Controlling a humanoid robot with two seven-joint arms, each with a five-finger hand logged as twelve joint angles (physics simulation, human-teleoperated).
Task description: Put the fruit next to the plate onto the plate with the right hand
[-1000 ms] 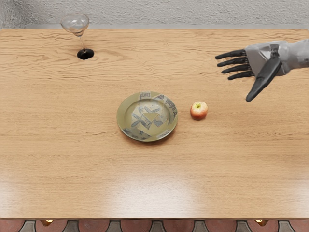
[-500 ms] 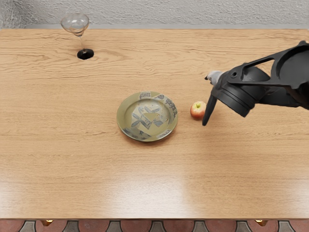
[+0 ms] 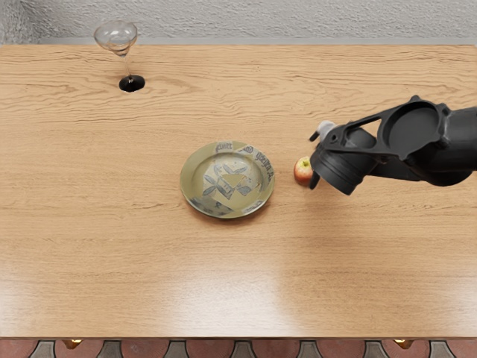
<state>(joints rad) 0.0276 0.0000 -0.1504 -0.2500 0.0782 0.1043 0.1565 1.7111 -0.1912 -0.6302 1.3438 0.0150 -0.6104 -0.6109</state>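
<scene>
Largely hidden under its own wrist, the right hand (image 3: pixel 328 155) is closing in on the apple (image 3: pixel 302 171), apparently lining up a grasp, its grip impossible to tell. The apple is sitting on the table (image 3: pixel 112 239) just beside the plate (image 3: pixel 192 195).

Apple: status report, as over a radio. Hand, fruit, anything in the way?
Right hand at the apple's right side, grip hidden. Apple on the table beside the plate, not yet on it. Glass far off, out of the way.
</scene>
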